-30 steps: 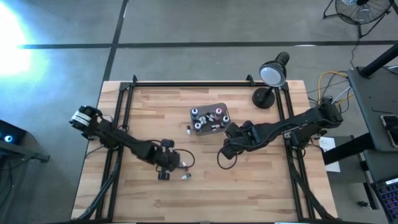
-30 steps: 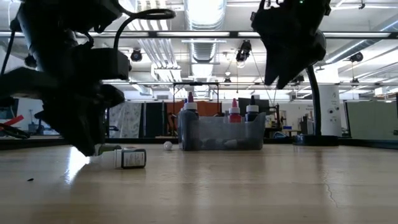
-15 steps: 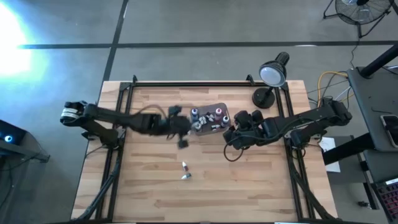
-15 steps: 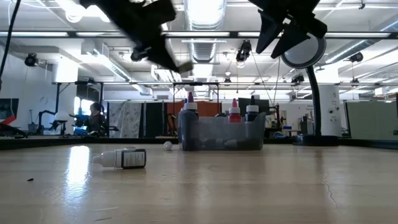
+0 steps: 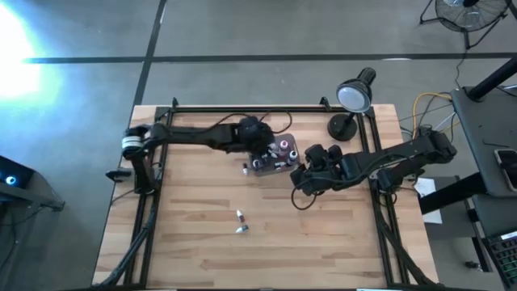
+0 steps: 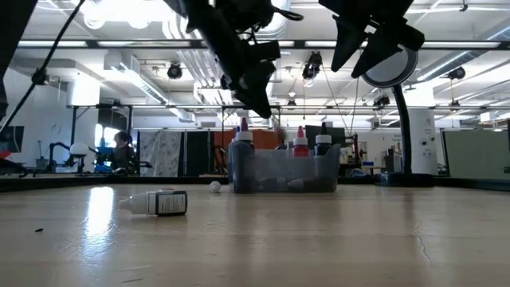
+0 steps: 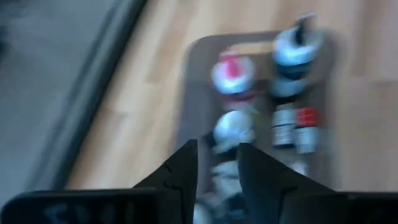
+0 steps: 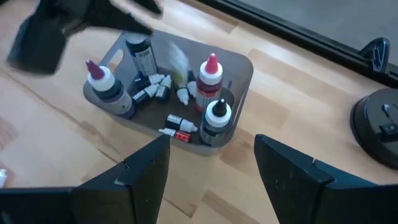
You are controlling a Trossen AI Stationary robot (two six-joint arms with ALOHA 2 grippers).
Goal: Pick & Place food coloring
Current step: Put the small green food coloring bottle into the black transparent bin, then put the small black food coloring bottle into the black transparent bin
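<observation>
The grey translucent tub (image 5: pixel 284 139) stands at the table's far middle with several food coloring bottles (image 8: pixel 210 73) in it, some upright, some lying. Two more bottles lie on their sides on the wood near the centre (image 6: pixel 155 202). My left gripper (image 7: pixel 217 158) hangs above the tub (image 5: pixel 262 152), fingers apart, nothing between them. Under it a pale blurred shape (image 8: pixel 176 56) shows over the tub; what it is cannot be told. My right gripper (image 8: pixel 211 146) hovers open to the tub's right (image 5: pixel 300 179).
A black desk lamp (image 5: pixel 353 101) stands at the far right corner, its head showing behind the right arm (image 6: pixel 390 68). A tiny pale thing (image 5: pixel 245 169) lies on the wood just left of the tub. Black frame rails (image 5: pixel 157 153) run along the table's sides.
My left gripper has risen from beside the lying bottles at the table's near centre and swung fast toward the far edge, ending above the tub. The lying bottles have stayed where they were. My right gripper has risen a little and rolled its wrist.
</observation>
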